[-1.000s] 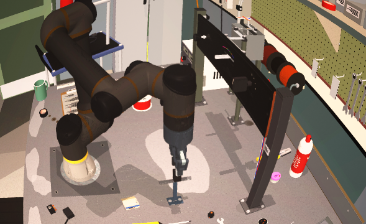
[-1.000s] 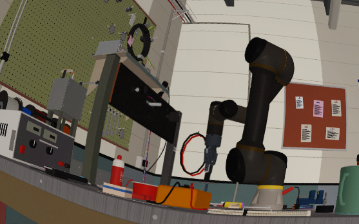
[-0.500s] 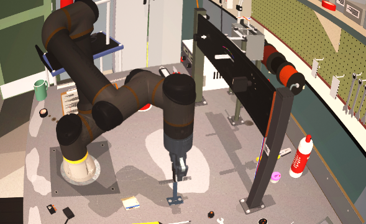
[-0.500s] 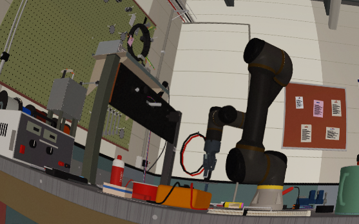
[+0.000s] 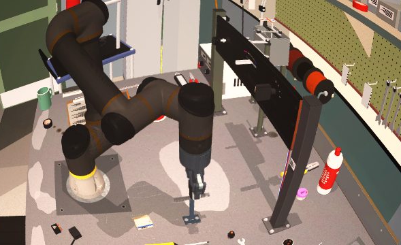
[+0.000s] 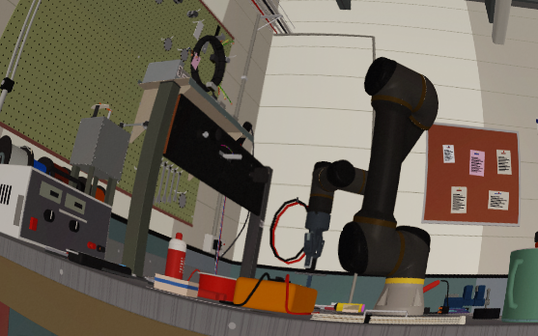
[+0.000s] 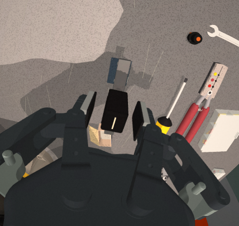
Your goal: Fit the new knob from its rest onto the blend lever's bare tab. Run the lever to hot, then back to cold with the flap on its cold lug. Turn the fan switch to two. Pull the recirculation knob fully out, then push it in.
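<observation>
Near the front of the bench a thin post on a blue foot, the knob rest (image 5: 191,212), carries the new knob (image 7: 116,110), a black block with a pale line. My gripper (image 5: 196,194) (image 6: 311,258) (image 7: 113,112) hangs straight down over the rest with the knob between its fingers, and it is open and holds nothing. To the right stands the black control panel (image 5: 261,85) (image 6: 214,154) on two posts. On its face are the blend lever's pale bare tab (image 5: 243,62), a small white knob (image 5: 223,40) and a black knob (image 5: 264,92).
Behind the panel runs a pegboard wall with hanging wrenches (image 5: 392,105). A red-and-white bottle (image 5: 329,172) stands right of the panel's near post. A screwdriver (image 7: 171,106), red-handled pliers (image 7: 199,111), a wrench (image 7: 224,35) and a small box (image 7: 220,131) lie around the rest.
</observation>
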### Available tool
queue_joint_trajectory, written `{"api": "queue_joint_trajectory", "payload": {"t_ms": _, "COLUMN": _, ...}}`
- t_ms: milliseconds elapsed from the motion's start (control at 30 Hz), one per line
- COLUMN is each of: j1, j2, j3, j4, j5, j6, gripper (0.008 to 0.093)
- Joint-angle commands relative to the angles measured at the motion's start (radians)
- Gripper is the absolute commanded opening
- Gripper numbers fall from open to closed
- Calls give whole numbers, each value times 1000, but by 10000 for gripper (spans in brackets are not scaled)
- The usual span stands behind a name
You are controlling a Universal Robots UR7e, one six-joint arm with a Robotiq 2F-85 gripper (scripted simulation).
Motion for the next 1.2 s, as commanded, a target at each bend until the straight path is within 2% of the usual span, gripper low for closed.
{"api": "queue_joint_trajectory", "payload": {"t_ms": 0, "j1": 0, "j2": 0, "j3": 0, "j4": 0, "j5": 0, "j6": 0, "gripper": 480}}
{"api": "queue_joint_trajectory", "payload": {"t_ms": 267, "j1": 0, "j2": 0, "j3": 0, "j4": -1, "j5": 0, "j6": 0, "gripper": 470}}
{"api": "queue_joint_trajectory", "payload": {"t_ms": 900, "j1": 0, "j2": 0, "j3": 0, "j4": -1, "j5": 0, "j6": 0, "gripper": 90}}
{"api": "queue_joint_trajectory", "payload": {"t_ms": 1167, "j1": 0, "j2": -2, "j3": -3, "j4": 5, "j5": 0, "j6": 0, "gripper": 80}}
